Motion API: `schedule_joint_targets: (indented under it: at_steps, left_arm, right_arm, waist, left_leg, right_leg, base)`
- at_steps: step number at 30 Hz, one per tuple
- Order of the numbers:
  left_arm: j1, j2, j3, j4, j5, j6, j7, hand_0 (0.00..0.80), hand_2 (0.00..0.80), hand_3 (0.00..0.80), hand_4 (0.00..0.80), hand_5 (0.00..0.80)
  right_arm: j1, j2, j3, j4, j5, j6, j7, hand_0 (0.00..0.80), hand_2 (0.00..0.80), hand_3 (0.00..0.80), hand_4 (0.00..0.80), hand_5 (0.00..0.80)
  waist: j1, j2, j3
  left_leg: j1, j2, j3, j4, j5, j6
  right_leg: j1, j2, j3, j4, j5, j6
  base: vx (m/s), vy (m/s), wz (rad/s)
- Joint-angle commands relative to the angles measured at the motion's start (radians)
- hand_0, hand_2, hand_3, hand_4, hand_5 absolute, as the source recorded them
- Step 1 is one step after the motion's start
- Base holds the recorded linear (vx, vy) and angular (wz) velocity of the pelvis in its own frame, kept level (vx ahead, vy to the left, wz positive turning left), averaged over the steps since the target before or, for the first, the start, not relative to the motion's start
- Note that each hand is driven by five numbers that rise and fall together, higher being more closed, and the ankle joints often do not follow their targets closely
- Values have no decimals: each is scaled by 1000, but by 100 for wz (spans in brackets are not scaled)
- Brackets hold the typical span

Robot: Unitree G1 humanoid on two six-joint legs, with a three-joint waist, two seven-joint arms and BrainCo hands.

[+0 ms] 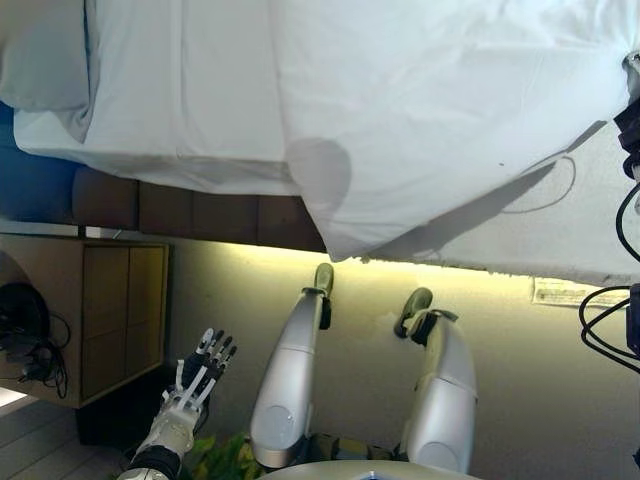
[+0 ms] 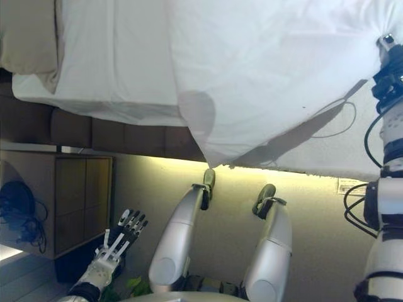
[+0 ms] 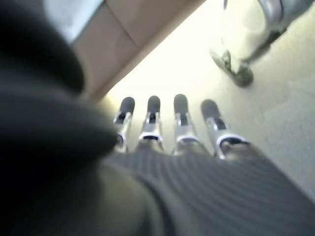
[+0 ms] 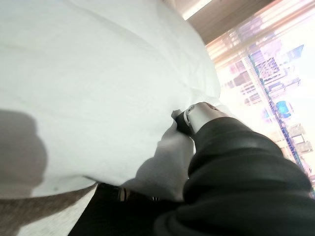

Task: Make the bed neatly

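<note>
Right hand sat at 2 o'clock in the head view, fingers curled into a pinched fold of the white cloth duvet; wrist view showed a thumb tip pressed into the bunched fabric. The duvet covered the top and right of the scene, and one corner hung off the bed edge at about 12 o'clock, drooping past the dark brown padded bed base. White flat sheet lay exposed at 11 o'clock beside the duvet, with a white pillow at 10 o'clock in the corner.

Left hand was at 7 o'clock, well apart from the bed, fingers straight and spread, holding nothing, over the pale floor.

Light wooden bedside cabinet stood at 9 o'clock under the bed's edge, just beside the left hand, with a black rounded object and tangled cords on its left side. Warm light strip ran under the bed base.
</note>
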Motion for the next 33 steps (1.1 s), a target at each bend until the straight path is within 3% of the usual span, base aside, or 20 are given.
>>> schedule_joint_targets:
  at_steps: [1, 9, 15, 20, 25, 28, 33]
  left_arm:
    - [11, 64, 17, -17, -45, -67, -39, 0, 0, 0, 0, 0]
    - [-148, 117, -14, -157, -78, -119, 33, 0, 0, 0, 0, 0]
    - [-279, 138, -131, -288, -49, -189, 20, 0, 0, 0, 0, 0]
    - [-409, 109, -249, -306, 22, -147, -2, 0, 0, 0, 0, 0]
    - [-495, 82, -343, -293, 19, 19, -5, 0, 0, 0, 0, 0]
    - [-509, 57, -379, -280, -12, 78, -10, 0, 0, 0, 0, 0]
    - [-526, -20, -436, -214, -113, 248, -32, 0, 0, 0, 0, 0]
  right_arm:
    - [-19, -30, -8, -66, 52, -18, 75, 800, 800, 800, 800, 800]
    - [75, 82, -32, -88, 78, -1, 121, 800, 800, 800, 800, 800]
    - [116, 165, 2, -108, 75, 12, 107, 800, 800, 800, 800, 800]
    - [98, 213, 50, -111, 74, 23, 96, 800, 800, 800, 800, 800]
    - [91, 247, 92, -119, 84, 30, 82, 800, 800, 800, 800, 800]
    - [79, 258, 107, -126, 97, 26, 69, 800, 800, 800, 800, 800]
    - [42, 287, 137, -151, 121, 17, 40, 800, 800, 800, 800, 800]
  waist:
    - [11, -35, -5]
    - [2, -79, -85]
    - [-10, -99, -134]
    - [-33, -118, -156]
    - [-53, -142, -171]
    - [-58, -152, -169]
    - [-72, -173, -156]
  left_leg:
    - [124, 49, 5, -132, 40, -13]
    - [280, 56, 23, -264, 69, -28]
    - [390, 67, 43, -416, 140, -36]
    - [439, 87, 63, -478, 156, -46]
    - [460, 110, 73, -489, 154, -54]
    - [463, 119, 74, -496, 155, -57]
    - [462, 131, 76, -510, 157, -59]
  right_leg:
    - [113, 4, 25, -109, 45, 44]
    - [291, 1, -12, -295, 105, 87]
    - [420, 16, -37, -487, 200, 105]
    - [471, 29, -39, -566, 233, 115]
    - [500, 43, -35, -601, 243, 117]
    - [506, 53, -35, -613, 247, 117]
    - [504, 73, -28, -628, 253, 115]
  base:
    - [-13, 43, -6]
    - [30, 32, -4]
    - [-15, 23, -7]
    - [-34, 2, -9]
    - [-3, -49, -3]
    - [-15, -78, -6]
    - [-32, -81, -4]
